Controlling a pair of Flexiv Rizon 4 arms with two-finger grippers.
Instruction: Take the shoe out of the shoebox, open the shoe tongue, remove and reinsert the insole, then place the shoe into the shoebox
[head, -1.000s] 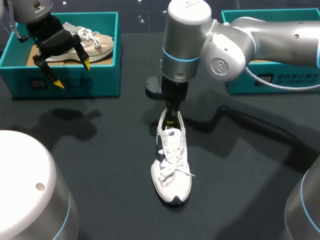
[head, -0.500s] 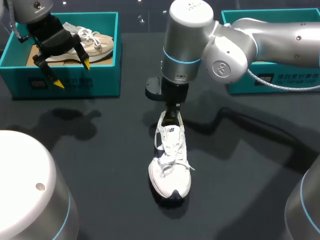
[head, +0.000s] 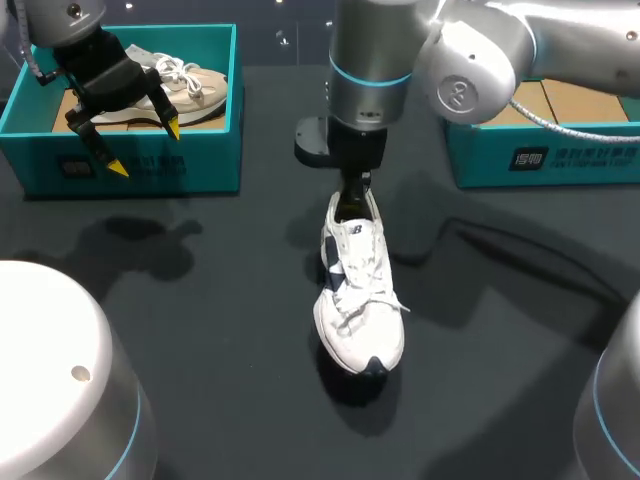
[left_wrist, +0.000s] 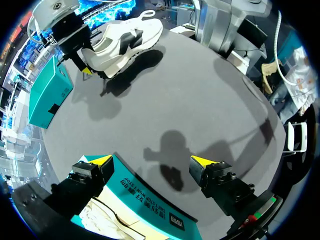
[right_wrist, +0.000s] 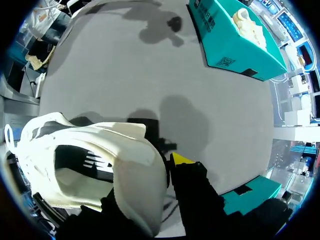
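The right hand (head: 352, 200) is clamped on the heel of the white shoe (head: 358, 290), with one yellow fingertip (right_wrist: 182, 159) pressed to the outside of the heel. The shoe hangs just clear of the desk (head: 200, 300) (its shadow lies under the toe), beside the open shoebox (head: 545, 160) and on the near side of its front wall.

I cannot make out the insole, so I judge this a carry, either out of the shoebox or back into it. If back, the next move calls for lifting over the wall and swinging the toe round.

The shoe's long axis runs roughly square to the shoebox's front wall, heel toward it, toe pointing away, sole down.

The left hand (head: 145, 148) hangs well apart from the shoebox, beyond the shoe, fingers spread wide and empty.
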